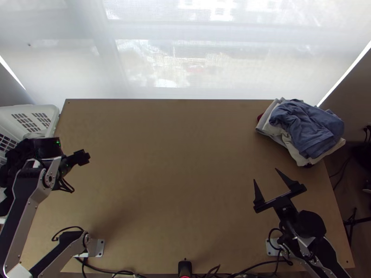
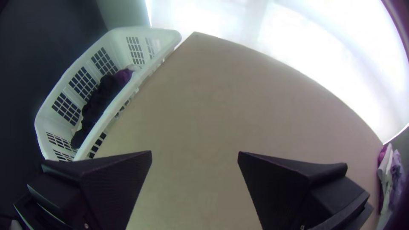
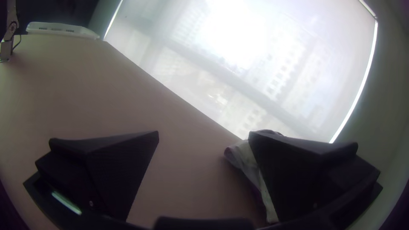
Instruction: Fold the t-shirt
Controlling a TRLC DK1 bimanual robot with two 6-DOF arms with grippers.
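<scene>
White laundry basket (image 1: pixel 51 111), one: alongside the left edge of the tabletop (image 1: pixel 162 162), toward the far left corner. Contents: bunched dark cloth (image 2: pixel 100 100), with a purple piece (image 2: pixel 123 76) beside it.

Left arm (image 1: pixel 23 204), one: stretched along the left edge. Left gripper (image 2: pixel 194 152): over the tabletop just inside that edge, near the basket; fingers parted wide, nothing held between.

Small black fixture (image 1: pixel 184 268), one: at the middle of the near edge.

Right gripper (image 1: pixel 265 174), one: over the tabletop toward the right edge, on the near side of the stack; fingers spread, likewise without a load.

Stack of clothes (image 1: pixel 300 155), one: at the far right corner. Cream, white and grey layers, a bit of red at the side; on top, a blue garment (image 1: pixel 308 125), loosely folded and creased.

T-shirt: not identifiable with certainty. Candidates: the blue garment on the stack, or something among the bunched cloth in the basket.

Step in hand, by judgement: a point between folds, with either a finished piece on the stack or a fresh one still to be fetched; impossible to say which. Next move, if fetching: left gripper down into the basket, pinch on a single layer, lift clear of the rim, then spreading at mid-tabletop with both grippers before any fold.
</scene>
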